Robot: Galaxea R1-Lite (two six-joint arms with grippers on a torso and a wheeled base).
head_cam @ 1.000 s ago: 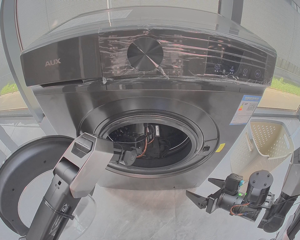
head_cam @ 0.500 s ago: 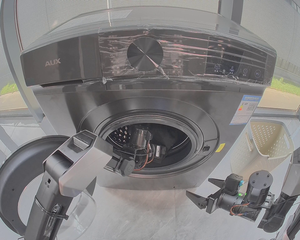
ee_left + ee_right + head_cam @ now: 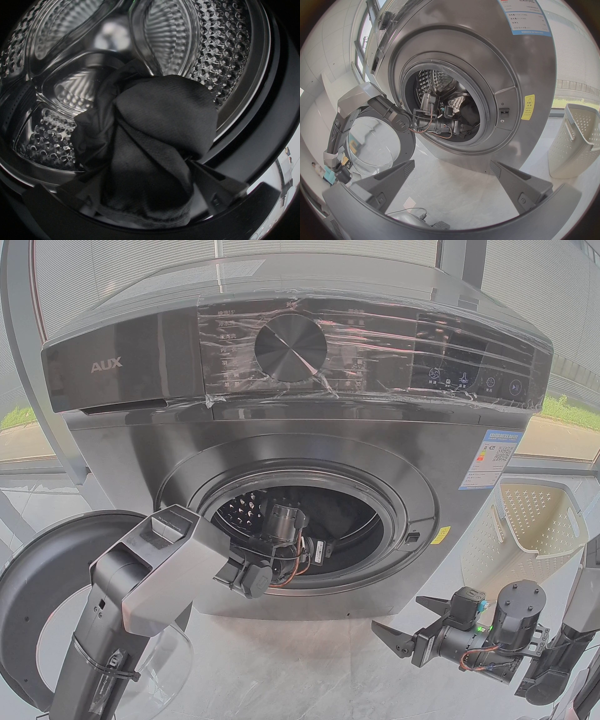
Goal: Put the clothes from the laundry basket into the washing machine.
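From the head: facing a grey washing machine (image 3: 300, 427) with its round door (image 3: 37, 590) hanging wide open on the robot's left; stretching the left arm (image 3: 162, 565) up to the round opening and resting its wrist just inside the rim; holding the right gripper (image 3: 395, 612) low above the pale floor (image 3: 300, 665), in front of the machine and near a cream laundry basket (image 3: 531, 534) beside the machine on the right, spreading its jaws wide around nothing. From the left wrist: looking into the shiny dimpled drum (image 3: 193, 40); poising the left gripper (image 3: 134, 172) at the mouth of the drum, spreading its jaws wide apart and straddling a bunched black cloth (image 3: 162, 112) heaped at the drum's lower front edge, touching one finger (image 3: 218, 184). From the right wrist: looking past the spread jaws at the machine's front; catching the left gripper inside the opening with the black cloth just beyond it in the drum, and the basket well apart from it on the floor beside the machine
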